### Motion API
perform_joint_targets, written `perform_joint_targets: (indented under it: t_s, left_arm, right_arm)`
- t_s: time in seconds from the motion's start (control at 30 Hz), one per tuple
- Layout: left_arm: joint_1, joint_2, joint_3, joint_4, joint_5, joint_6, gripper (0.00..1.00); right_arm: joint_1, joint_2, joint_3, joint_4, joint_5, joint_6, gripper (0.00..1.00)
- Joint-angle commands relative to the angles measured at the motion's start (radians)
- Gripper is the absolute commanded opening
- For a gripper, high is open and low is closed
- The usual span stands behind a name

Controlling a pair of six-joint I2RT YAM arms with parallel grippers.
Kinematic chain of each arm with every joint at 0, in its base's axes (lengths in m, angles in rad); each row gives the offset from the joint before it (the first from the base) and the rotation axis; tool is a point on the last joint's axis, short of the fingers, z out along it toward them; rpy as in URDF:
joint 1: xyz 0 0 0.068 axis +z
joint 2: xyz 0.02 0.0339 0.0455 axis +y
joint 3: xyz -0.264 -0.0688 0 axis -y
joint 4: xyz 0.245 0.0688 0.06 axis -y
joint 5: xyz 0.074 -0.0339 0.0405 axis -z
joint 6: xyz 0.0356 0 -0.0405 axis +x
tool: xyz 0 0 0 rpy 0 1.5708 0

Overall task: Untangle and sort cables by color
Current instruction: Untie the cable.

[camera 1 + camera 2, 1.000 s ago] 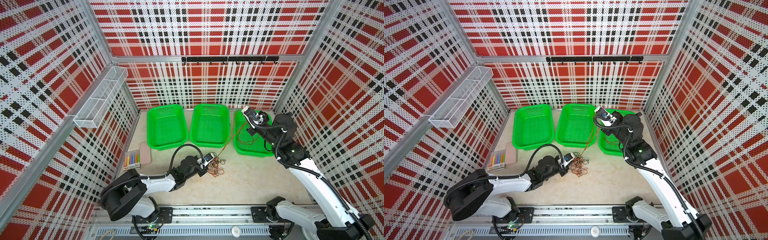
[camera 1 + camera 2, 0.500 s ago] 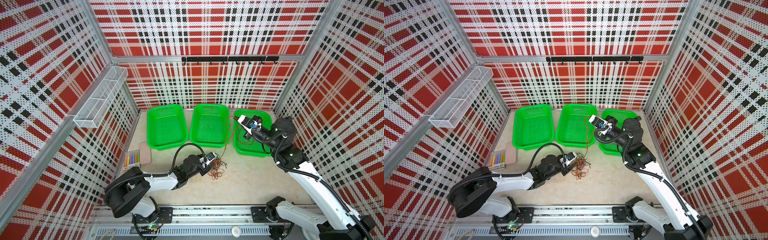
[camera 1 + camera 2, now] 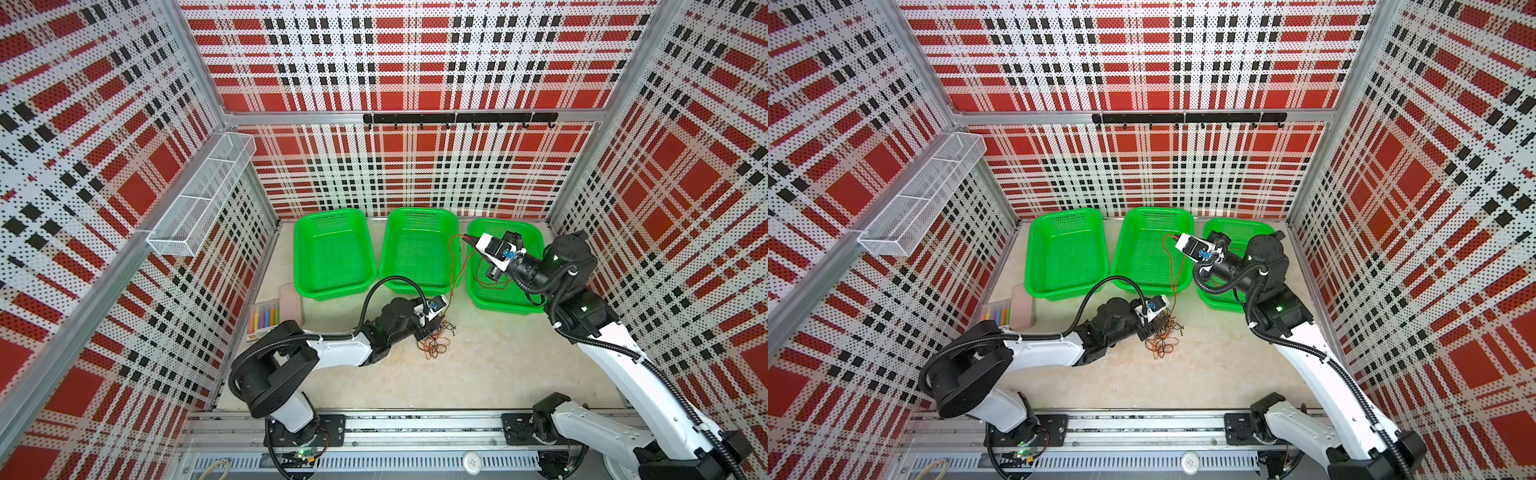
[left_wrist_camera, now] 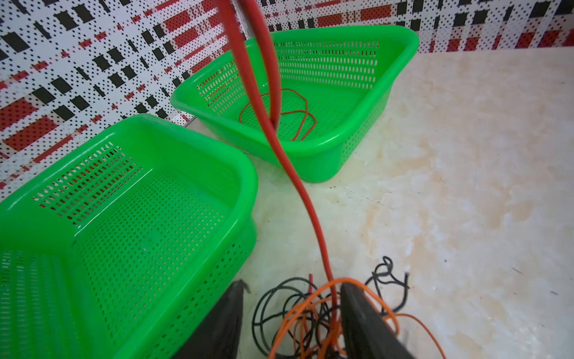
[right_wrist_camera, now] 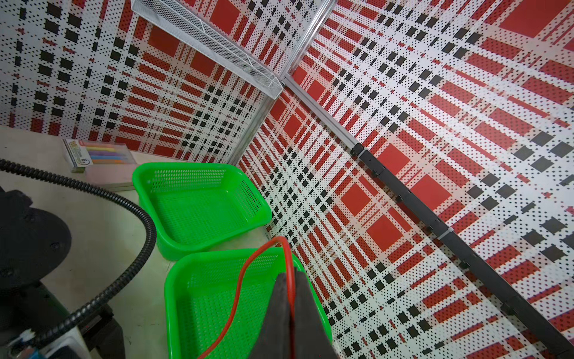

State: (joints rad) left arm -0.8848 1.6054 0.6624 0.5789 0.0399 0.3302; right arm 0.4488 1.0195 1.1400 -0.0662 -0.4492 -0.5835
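red cable (image 4: 298, 186) is being pinched in the closed right claw (image 5: 290, 277) | left claw (image 4: 292, 284) is being held half open over the cable pile (image 3: 434, 347) on the table (image 3: 519, 365), gripping nothing | cable is being strung from pile toward 1 o'clock

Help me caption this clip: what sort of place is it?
Probably a robot test cell: plaid perforated panel walls, two robot arms mounted on a rail, and green baskets laid out for sorting cables.
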Motion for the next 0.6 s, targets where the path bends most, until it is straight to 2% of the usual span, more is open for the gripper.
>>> perform_joint_targets:
  t_s: [0.0, 0.23, 0.37, 0.57]
  left_arm:
    - [0.010, 0.025, 0.004, -0.009, 0.032, 0.000, 0.41]
    - [0.033, 0.026, -0.016, -0.009, 0.015, -0.021, 0.06]
    - [0.037, 0.015, -0.033, -0.009, 0.003, -0.028, 0.00]
    - [0.040, -0.003, -0.068, -0.010, -0.028, -0.037, 0.00]
  right_arm:
    - [0.006, -0.034, 0.062, 0.006, 0.041, -0.014, 0.00]
    - [0.006, -0.029, 0.143, 0.038, 0.162, -0.008, 0.00]
    - [0.005, -0.019, 0.185, 0.054, 0.245, -0.011, 0.00]
    - [0.006, 0.010, 0.274, 0.033, 0.367, -0.042, 0.00]
